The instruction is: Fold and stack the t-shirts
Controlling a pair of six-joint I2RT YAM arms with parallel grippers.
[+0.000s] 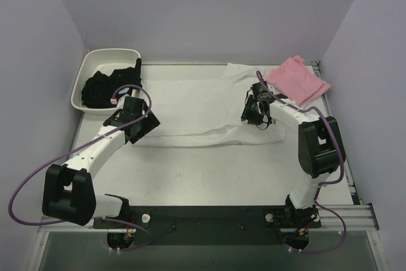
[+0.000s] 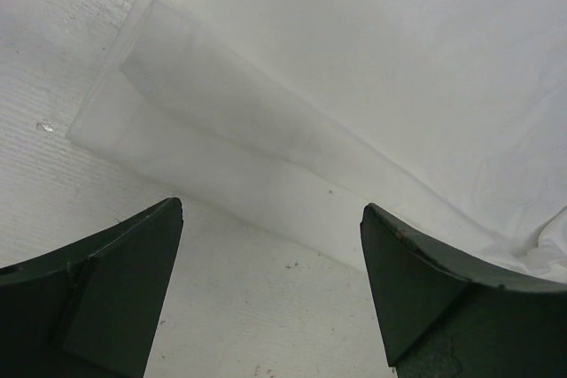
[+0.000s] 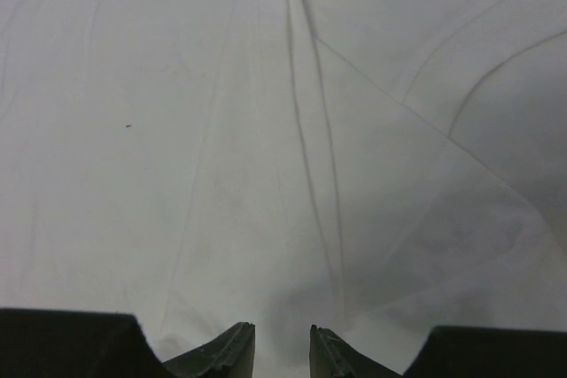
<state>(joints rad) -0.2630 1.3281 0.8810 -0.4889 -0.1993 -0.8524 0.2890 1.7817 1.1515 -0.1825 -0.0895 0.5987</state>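
A white t-shirt (image 1: 196,109) lies spread flat across the middle of the table, plain side up, with no print showing. A pink t-shirt (image 1: 298,79) lies loosely folded at the far right corner, partly over the white one's edge. My left gripper (image 1: 143,128) is open and empty, a little way above the white shirt's near left corner; its jaws (image 2: 272,219) stand wide apart. My right gripper (image 1: 257,115) sits on the shirt's right part. Its fingers (image 3: 282,338) are nearly together with white cloth (image 3: 177,130) pinched between them, creases running away from them.
A white plastic tub (image 1: 79,87) holding dark clothes (image 1: 104,87) stands at the far left corner. Purple walls close in the back and sides. Bare table (image 1: 209,176) lies between the shirt and the arm bases.
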